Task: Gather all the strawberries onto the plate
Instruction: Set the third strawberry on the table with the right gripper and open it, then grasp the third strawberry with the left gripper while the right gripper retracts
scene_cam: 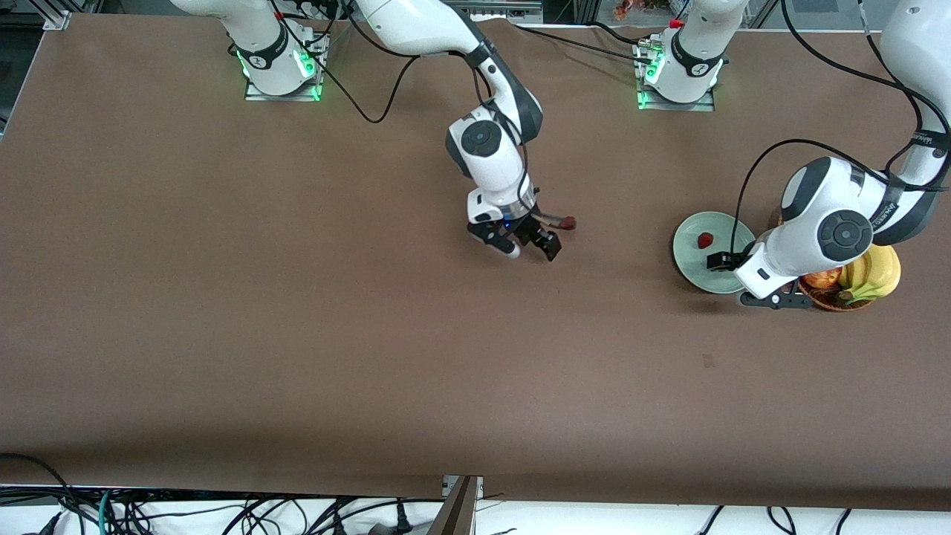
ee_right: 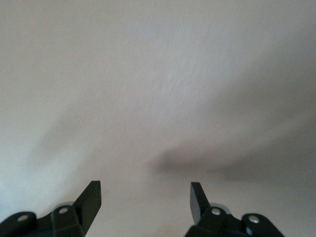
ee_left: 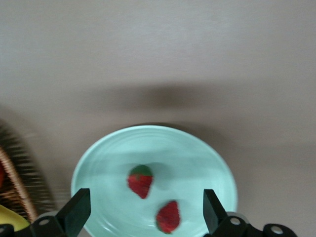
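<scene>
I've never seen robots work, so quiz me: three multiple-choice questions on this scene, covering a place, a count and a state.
1. What is the left claw over?
A the plate
B the basket
C bare table

2. How many strawberries lie on the plate?
A one
B two
C four

3. How is the right claw, over the middle of the table?
A open and empty
B shut on a berry
C shut on nothing

Answers: 1 A, the left wrist view shows the plate below its spread fingers. 2 B, two red berries show there. 3 A, the right wrist view shows fingers apart with nothing between.
</scene>
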Robot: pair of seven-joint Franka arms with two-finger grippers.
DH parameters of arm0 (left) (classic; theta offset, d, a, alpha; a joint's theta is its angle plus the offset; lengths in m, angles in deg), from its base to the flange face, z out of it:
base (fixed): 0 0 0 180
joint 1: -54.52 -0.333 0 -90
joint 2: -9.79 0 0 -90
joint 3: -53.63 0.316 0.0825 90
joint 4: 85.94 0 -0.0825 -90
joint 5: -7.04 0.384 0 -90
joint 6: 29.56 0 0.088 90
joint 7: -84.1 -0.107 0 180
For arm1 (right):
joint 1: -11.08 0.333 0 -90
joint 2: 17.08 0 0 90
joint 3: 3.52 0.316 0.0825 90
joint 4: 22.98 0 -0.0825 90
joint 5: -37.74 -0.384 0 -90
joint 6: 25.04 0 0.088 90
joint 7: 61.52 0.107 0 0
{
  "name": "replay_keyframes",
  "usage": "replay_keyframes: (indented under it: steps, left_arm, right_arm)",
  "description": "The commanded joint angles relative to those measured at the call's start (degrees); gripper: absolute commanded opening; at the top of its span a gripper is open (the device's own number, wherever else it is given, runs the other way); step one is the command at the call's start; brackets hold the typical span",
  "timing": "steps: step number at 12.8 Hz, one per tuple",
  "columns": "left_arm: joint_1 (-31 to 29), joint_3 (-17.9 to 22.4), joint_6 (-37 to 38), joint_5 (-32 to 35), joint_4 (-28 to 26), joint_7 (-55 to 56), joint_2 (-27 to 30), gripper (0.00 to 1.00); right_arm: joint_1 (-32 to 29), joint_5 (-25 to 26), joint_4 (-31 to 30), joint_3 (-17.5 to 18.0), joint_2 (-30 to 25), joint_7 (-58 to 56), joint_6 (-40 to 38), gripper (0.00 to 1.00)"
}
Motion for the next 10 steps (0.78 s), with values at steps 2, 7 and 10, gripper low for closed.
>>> replay_keyframes:
  steps: [2, 7, 10]
  left_arm:
    - [0.27, -3.8, 0.78, -1.3, -1.83, 7.33, 1.15, 1.0]
    - [9.82, -6.62, 0.08, -1.3, -4.12, 20.26, 0.54, 1.0]
    - [18.17, -6.54, -3.15, -1.22, -5.17, 27.64, -1.04, 1.0]
  right_arm:
    - [-1.41, 0.07, 1.63, -6.23, -5.04, -10.53, -17.32, 0.82]
    - [-1.32, 0.07, 1.19, -21.86, -10.24, -23.05, -40.62, 1.0]
    - [-1.32, 0.07, 1.02, -28.03, -12.17, -29.88, -47.4, 1.0]
